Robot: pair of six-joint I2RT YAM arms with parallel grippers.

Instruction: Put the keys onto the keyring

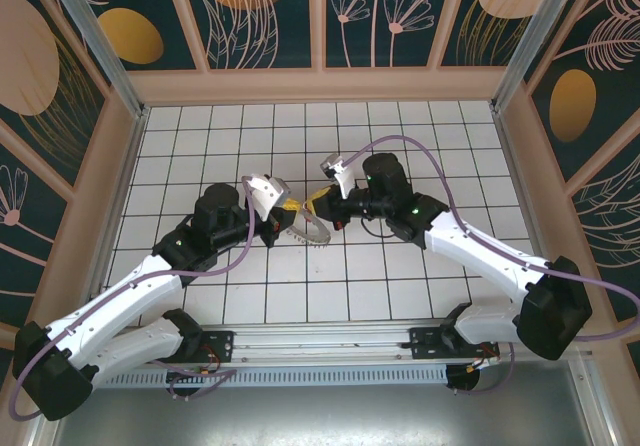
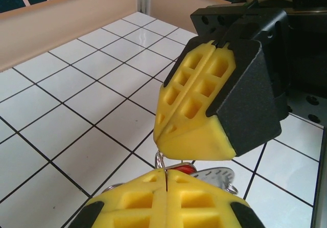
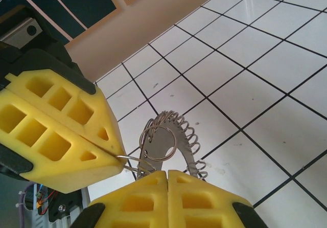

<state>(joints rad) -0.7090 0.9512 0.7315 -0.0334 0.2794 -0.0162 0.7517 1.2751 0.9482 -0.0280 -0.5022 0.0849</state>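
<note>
Both arms reach inward from the near edge and meet over the middle of the tiled table (image 1: pixel 400 146).
- Left arm (image 1: pixel 130 301): stretched up and to the right, wrist turned toward the centre.
- Right arm (image 1: pixel 480 256): stretched up and to the left, elbow bent, wrist facing the other arm.

Tools
- The two sets of yellow tips sit nose to nose, almost touching.
- Left gripper (image 1: pixel 283 209): fingers pressed together. In the right wrist view a thin wire loop (image 3: pixel 133 159) is nipped in the seam at their very point.
- Right gripper (image 1: pixel 320 204): fingers also pressed together, seam tight. The left wrist view has its tip just above the wire loop. Cannot tell whether anything is caught in it.

Keyring (image 3: pixel 179 149)
- Sits directly under the meeting tips, near the table centre.
- From above it is a curved brownish piece with a toothed rim.
- From the right wrist it is a flat grey strip with silvery coils along its outer edge, standing on edge. Its lower end goes behind the right fingertips.
- Cannot tell whether it rests on the tiles.

Key (image 2: pixel 217 176)
- Small silver piece, seen in the left wrist view just beyond the left fingertips.
- Red tag (image 2: pixel 185 168) right beside it.
- Cannot tell whether the wire loop belongs to it or to the keyring.
</note>
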